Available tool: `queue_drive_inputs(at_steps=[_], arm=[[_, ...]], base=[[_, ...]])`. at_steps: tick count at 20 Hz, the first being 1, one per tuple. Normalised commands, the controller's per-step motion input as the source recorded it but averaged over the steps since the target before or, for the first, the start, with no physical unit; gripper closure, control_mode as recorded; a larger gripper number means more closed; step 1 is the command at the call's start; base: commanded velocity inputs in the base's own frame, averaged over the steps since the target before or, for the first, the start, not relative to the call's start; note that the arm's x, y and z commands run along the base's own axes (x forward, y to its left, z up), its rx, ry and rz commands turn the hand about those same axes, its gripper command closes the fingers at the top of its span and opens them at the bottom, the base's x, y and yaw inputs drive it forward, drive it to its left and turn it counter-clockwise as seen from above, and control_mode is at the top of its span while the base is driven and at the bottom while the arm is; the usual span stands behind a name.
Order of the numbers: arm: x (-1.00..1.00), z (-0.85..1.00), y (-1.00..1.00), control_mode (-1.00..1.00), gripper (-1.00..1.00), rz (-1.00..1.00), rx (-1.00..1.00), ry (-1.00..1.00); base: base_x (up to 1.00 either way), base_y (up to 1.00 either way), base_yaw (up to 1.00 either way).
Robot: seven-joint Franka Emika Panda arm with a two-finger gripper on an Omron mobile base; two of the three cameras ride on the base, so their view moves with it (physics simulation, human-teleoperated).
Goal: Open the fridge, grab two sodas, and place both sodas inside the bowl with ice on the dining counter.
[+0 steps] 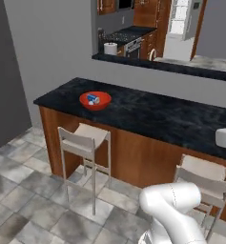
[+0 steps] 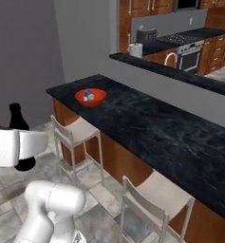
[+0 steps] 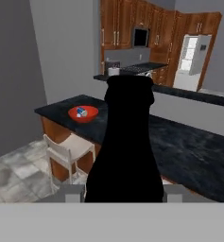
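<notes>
Cola bottle (image 3: 125, 142) clamped in gripper (image 3: 123, 191)

I can read no words, numbers or labels here; the markings on things are too blurred.

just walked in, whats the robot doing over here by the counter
The robot's hand is shut on a black cola bottle, carried upright, off the dining counter. A red bowl near the counter's far end already holds the blue can and ice. The bottle is not yet in the bowl.
</notes>
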Motion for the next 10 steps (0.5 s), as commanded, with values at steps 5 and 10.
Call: queue_drive_inputs(at_steps=[5,10], arm=[[0.00,0.00,0.00,1.00,1.00,0.00,0.00,0.00],[0.00,0.00,0.00,1.00,1.00,0.00,0.00,0.00]], base=[[0.43,0.84,-0.38],[0.42,0.84,-0.38]])
